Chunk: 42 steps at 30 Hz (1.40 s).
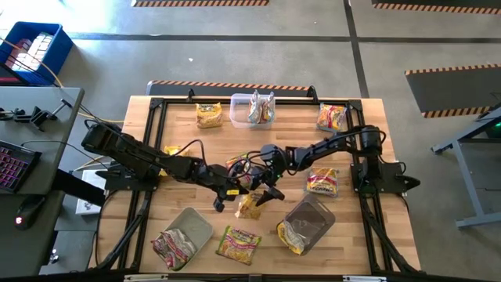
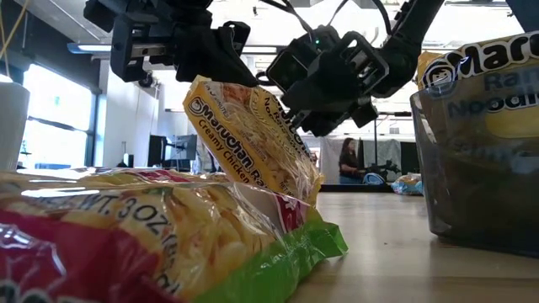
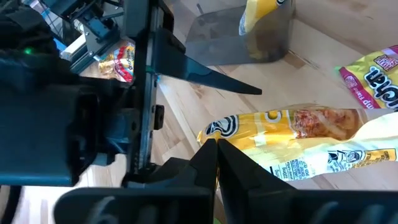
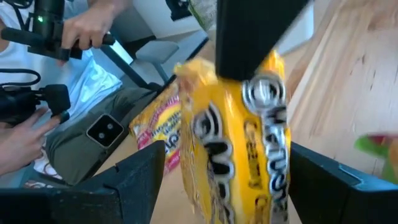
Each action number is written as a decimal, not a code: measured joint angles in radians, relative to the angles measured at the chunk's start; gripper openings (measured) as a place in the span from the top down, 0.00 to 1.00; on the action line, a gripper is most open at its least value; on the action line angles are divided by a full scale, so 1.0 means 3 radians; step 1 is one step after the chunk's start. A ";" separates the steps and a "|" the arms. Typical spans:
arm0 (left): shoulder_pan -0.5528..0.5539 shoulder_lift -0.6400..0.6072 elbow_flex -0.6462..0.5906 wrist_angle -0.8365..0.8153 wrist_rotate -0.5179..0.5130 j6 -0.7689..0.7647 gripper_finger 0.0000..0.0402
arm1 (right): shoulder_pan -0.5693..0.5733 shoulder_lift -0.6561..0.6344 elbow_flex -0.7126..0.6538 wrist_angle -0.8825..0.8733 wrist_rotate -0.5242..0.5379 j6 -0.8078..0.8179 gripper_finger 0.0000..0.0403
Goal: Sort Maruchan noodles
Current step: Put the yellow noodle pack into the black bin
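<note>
A yellow Maruchan noodle packet [image 2: 253,135] hangs tilted over the table's middle, and my left gripper [image 3: 214,155] is shut on it. My right gripper [image 4: 236,174] is open wide just to its right. Its two fingers [image 4: 134,174] stand on either side of the packet [image 4: 249,137], and I see no touch. More packets lie flat on the wood: yellow ones [image 1: 209,114] [image 1: 322,181] [image 1: 332,117] and a pink-green one [image 1: 239,244]. My left gripper pinches the yellow packet's upper end [image 3: 225,132] between its two shut fingers, coming slanting down from the table's left. The packet hangs tilted below the fingers. Its lower end [image 2: 313,187] is near the table, and the front packet hides whether it rests there.
Three tubs stand on the table. One at the far middle [image 1: 252,110] holds silvery packets, one at the near right [image 1: 307,223] holds a yellow packet, and one at the near left [image 1: 184,235] holds a red one. A person's hands [image 4: 74,31] show beyond the table.
</note>
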 joint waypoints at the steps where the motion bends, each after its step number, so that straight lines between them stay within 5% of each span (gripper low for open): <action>1: 0.0000 0.0000 0.0000 0.0000 0.0000 0.0001 1.00 | 0.0000 0.0034 0.0000 0.0027 -0.0002 0.0024 0.29; 10: 0.0001 -0.0014 0.0000 -0.0006 -0.0011 -0.0019 1.00 | 0.0018 0.0235 -0.0003 0.0317 -0.0074 0.0274 0.39; 23: 0.0009 -0.0298 -0.0004 -0.0148 0.0083 -0.0211 1.00 | 0.0015 0.0230 0.0001 0.0550 -0.0276 0.0521 0.80; 32: 0.0089 -0.1027 -0.0053 -0.0628 0.0113 -0.0710 0.95 | 0.0007 0.0182 -0.0004 0.0652 -0.0302 0.0802 0.74; 36: 0.0024 -0.1341 -0.0501 -0.0035 0.0113 -0.0840 0.95 | -0.0013 0.0069 0.0029 0.0652 -0.0297 0.1012 0.76; 42: 0.0001 -0.1592 -0.1453 0.1746 -0.0027 -0.0903 0.99 | 0.0018 -0.0351 0.0084 -0.0032 -0.0025 0.1152 0.80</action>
